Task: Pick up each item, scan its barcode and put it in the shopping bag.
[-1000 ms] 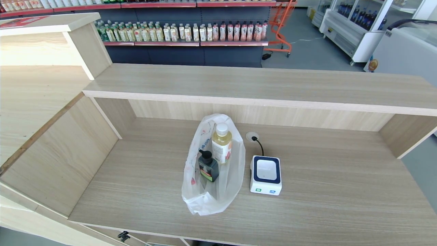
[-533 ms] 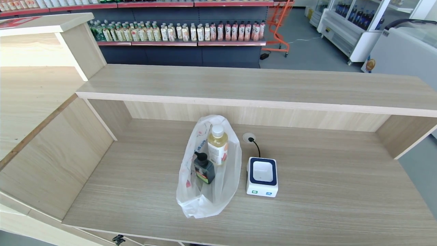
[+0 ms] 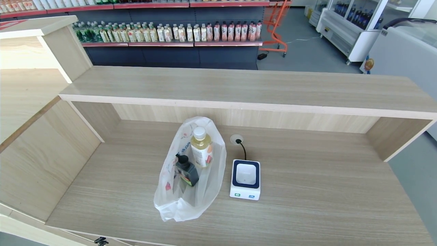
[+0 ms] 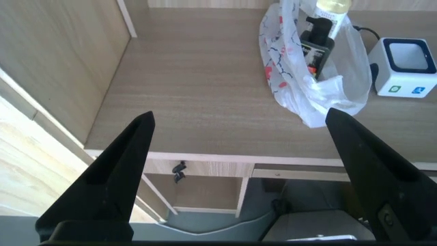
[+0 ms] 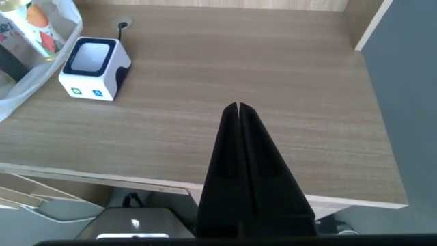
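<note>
The shopping bag (image 3: 177, 206) stands open on the tabletop (image 3: 324, 191), just to the left of the scanner (image 3: 245, 179), whose cable (image 3: 242, 150) runs back to a port in the surface. Two items are inside the bag: a clear bottle of yellow drink (image 3: 201, 150) with a white cap, upright towards the back, and a dark pump bottle (image 3: 186, 172) leaning just in front of it. From how they lie, both appear to be bagged already.

The left gripper (image 4: 240, 117) hangs above the near edge of the tabletop, well apart from the bag, with its fingers spread wide and nothing between them. The right gripper (image 5: 237, 108) hovers over the right part of the tabletop, its fingers pressed together and empty.

The bag is thin, soft plastic. It will probably crumple and slide if nudged, and its rim would fold inward under a careless reach. The drink bottle looks full, so fairly heavy, stiff and smooth. A hold around its body below the shoulder should be the surest. The pump bottle is smaller, with flatter sides. It would be better taken across those sides than by the pump head, which could press down or turn.
</note>
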Available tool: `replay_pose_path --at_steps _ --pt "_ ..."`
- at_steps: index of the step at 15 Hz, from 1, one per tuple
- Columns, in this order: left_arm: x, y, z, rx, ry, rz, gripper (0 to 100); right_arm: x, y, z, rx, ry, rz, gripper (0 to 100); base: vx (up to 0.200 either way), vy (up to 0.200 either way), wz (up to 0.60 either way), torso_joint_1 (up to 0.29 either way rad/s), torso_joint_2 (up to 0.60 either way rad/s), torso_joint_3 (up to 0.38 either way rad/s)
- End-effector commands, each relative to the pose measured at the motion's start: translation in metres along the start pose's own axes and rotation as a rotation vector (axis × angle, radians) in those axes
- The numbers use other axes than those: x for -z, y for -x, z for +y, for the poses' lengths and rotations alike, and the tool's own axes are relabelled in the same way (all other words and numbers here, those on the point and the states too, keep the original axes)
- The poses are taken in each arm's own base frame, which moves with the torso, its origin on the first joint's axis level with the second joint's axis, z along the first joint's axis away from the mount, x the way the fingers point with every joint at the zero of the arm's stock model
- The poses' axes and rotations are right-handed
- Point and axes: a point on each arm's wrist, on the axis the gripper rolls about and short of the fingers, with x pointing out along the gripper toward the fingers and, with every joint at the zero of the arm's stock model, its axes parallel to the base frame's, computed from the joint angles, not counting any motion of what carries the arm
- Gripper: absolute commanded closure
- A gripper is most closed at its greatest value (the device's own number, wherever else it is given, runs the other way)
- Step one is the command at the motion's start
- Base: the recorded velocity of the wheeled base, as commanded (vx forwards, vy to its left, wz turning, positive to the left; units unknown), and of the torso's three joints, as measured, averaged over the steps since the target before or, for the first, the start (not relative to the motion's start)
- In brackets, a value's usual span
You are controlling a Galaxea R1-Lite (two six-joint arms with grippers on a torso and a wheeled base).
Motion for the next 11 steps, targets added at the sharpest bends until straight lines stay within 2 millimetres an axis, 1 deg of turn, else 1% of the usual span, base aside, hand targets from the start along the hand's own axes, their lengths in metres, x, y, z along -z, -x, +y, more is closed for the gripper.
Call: replay_pose_path --at_steps 1,11 --pt "0.0001 0.0000 0.0000 0.001 0.000 0.000 0 -0.0002 -0.0004 0.0000 0.000 0.001 0.004 100 0.000 0.000 0.00 0.000 0.00 0.000" --pt "0.0001 0.0000 0.0000 0.001 0.000 0.000 0 -0.0002 -0.0004 0.0000 0.000 -0.001 0.004 100 0.000 0.000 0.00 0.000 0.00 0.000"
